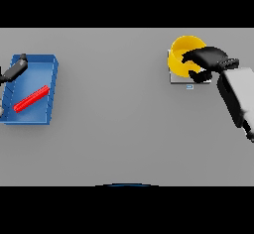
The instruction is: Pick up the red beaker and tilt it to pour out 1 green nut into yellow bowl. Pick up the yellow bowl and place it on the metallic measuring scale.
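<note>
The yellow bowl [182,53] sits on the metallic measuring scale [179,80] at the far right of the table. My right hand [208,59] reaches in from the right and is curled over the bowl's right rim, fingers inside and thumb outside against its wall. A long red object [31,99], apparently the red beaker, lies on its side in a blue tray [49,79] at the far left. My left hand [16,68] hovers over the tray's upper left corner with straight fingers, holding nothing. No green nut is visible; the bowl's inside is partly hidden by my hand.
The blue tray stands against the table's left edge. A wide stretch of grey table [114,109] lies between the tray and the scale. My right forearm [237,96] crosses the right side of the table.
</note>
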Tool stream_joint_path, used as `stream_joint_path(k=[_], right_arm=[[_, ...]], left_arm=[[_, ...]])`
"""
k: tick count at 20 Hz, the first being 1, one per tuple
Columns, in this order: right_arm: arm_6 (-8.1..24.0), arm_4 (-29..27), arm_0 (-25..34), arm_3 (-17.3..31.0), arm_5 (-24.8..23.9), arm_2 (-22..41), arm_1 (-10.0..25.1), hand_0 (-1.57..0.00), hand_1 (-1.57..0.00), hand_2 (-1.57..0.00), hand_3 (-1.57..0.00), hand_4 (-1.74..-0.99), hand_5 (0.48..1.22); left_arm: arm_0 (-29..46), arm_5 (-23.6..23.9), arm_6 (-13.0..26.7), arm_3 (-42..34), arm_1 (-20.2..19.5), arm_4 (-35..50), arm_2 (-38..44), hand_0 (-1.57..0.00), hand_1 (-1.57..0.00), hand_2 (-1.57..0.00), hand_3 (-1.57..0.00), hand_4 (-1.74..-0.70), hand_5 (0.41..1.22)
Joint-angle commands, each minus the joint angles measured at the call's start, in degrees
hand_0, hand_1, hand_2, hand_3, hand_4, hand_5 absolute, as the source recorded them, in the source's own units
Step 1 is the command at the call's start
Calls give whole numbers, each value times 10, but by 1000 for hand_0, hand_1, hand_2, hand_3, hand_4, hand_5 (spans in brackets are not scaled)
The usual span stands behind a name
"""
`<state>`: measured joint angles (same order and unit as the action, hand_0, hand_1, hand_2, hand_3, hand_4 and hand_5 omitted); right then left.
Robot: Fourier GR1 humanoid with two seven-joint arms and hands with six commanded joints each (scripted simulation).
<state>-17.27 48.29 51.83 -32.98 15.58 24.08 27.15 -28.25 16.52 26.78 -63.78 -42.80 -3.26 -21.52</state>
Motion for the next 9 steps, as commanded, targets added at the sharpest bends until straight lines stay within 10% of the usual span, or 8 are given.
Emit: stream_joint_path(k=[1, 9], right_arm=[[-3, -1, 1, 3, -3, -1, -3, -132, -117, -156, -359, -1542, 838], [10, -4, 1, 19, 5, -7, -1, -21, -19, -25, -146, -1478, 738]], left_arm=[[-4, -1, -7, 5, 1, 0, 1, 1, 1, 1, 1, -723, 664], [0, -1, -5, 0, -1, -1, 0, 1, 1, 1, 1, -726, 665]])
